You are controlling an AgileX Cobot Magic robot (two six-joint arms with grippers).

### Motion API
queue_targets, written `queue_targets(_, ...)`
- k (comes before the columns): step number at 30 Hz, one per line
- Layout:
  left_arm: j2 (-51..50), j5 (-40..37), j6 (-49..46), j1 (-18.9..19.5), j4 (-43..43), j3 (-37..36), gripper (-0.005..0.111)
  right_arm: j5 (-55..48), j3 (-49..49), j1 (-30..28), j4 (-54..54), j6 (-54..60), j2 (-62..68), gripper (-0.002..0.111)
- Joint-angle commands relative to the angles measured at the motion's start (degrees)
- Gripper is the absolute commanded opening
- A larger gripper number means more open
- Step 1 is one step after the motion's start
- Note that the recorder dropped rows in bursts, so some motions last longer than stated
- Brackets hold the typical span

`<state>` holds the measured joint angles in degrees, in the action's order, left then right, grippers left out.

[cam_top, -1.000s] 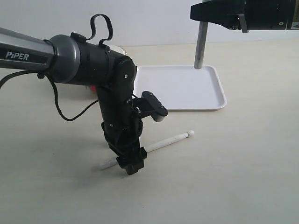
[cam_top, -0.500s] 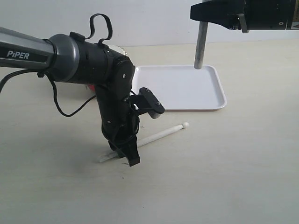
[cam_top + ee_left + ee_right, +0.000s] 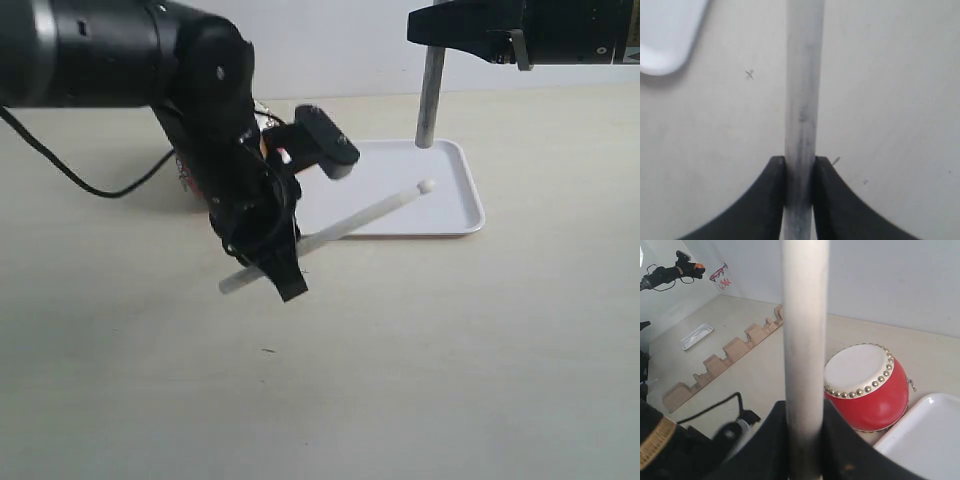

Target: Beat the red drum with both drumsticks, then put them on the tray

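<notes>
Here the red drum [image 3: 867,390] sits on the table [image 3: 450,350] with its cream skin facing up, just beside a corner of the white tray [image 3: 390,165]. In the exterior view it lies to the left of the tray and is almost wholly hidden behind the left arm; only a sliver of red shows there.

One drumstick [image 3: 360,215] is held aslant in the left gripper [image 3: 800,165]. Its bead tip is the higher end and shows in front of the tray's right part, while its plain end pokes out to the lower left. The two black fingers [image 3: 765,200] press against the stick from either side, pinching it near the plain end. In the left wrist view a rounded corner of the tray shows past the stick, over pale tabletop with a few small marks.

The other drumstick [image 3: 805,340] stands upright in the right gripper [image 3: 805,410], whose dark jaws close snugly on its shaft. In the exterior view this arm sits high at the upper right, and the stick hangs straight down from it, with its lower end at the tray's far rim.

Beyond the drum, the right wrist view shows a stepped cardboard strip [image 3: 725,360] lying on the table.
</notes>
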<state>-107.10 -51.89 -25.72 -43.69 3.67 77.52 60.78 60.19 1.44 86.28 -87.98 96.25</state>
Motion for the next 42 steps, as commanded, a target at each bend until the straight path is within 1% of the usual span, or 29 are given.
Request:
queue_targets(1, 5.94, 1.37, 2.12, 2.34, -0.32, 0.02, 0.000, 0.46, 0.44, -0.13, -0.20, 0.42, -0.46, 0.000)
queue_targets(5, 8.14, 3.08, 7.87, 6.44, -0.22, 0.02, 0.000, 0.35, 0.44, -0.13, -0.19, 0.42, -0.46, 0.000)
queue_targets(8, 8.40, 3.97, 9.26, 9.63, -0.07, -0.10, 0.000, 0.35, 0.44, -0.13, 0.75, 0.42, -0.46, 0.000)
queue_targets(13, 8.60, 10.11, 9.04, 12.88, 0.02, -3.18, 0.000, -0.75, 0.44, -0.13, 3.05, 0.27, -0.46, 0.000)
queue_targets(16, 8.71, 14.92, 7.32, 14.78, -0.12, -5.39, 0.000, -3.49, 0.44, -0.13, 3.89, -0.88, -0.46, 0.000)
queue_targets(18, 8.85, 16.59, 6.61, 16.47, -0.12, -5.37, 0.000, -5.61, 0.44, -0.13, 5.83, -3.11, -0.46, 0.000)
queue_targets(20, 9.41, 16.02, 6.61, 17.84, -0.12, -5.37, 0.000, -7.06, 0.44, -0.13, 8.64, -5.38, -0.46, 0.000)
queue_targets(22, 10.03, 14.53, 6.75, 19.19, -0.12, -5.37, 0.000, -8.54, 1.02, -0.13, 13.55, -10.26, -0.46, 0.000)
queue_targets(24, 11.02, 11.98, 6.87, 20.51, -0.01, -5.37, 0.000, -9.06, 1.69, -0.13, 13.67, -14.88, -0.46, 0.000)
queue_targets(28, 12.23, 8.34, 7.51, 22.60, -0.01, -5.37, 0.000, -10.41, 2.14, 0.84, 13.67, -15.68, -0.46, 0.000)
queue_targets(31, 12.39, 8.44, 8.23, 23.71, -0.01, -5.37, 0.000, -16.23, 3.94, 3.72, 13.67, -15.56, -0.46, 0.000)
queue_targets(34, 12.39, 8.53, 8.23, 23.73, -0.29, -5.37, 0.000, -19.75, 6.75, 7.65, 13.67, -12.13, -0.46, 0.000)
queue_targets(36, 12.39, 8.18, 8.23, 23.73, -0.26, -5.37, 0.000, -24.36, 9.15, 10.75, 13.67, -11.08, -0.46, 0.000)
queue_targets(38, 12.39, 8.08, 8.23, 23.73, -0.26, -5.37, 0.000, -33.49, 11.24, 13.87, 13.67, -9.05, -0.46, 0.000)
queue_targets(42, 12.39, 7.59, 8.23, 23.73, -0.26, -5.37, 0.000, -53.85, 14.99, 18.73, 13.67, 6.38, 1.41, 0.000)
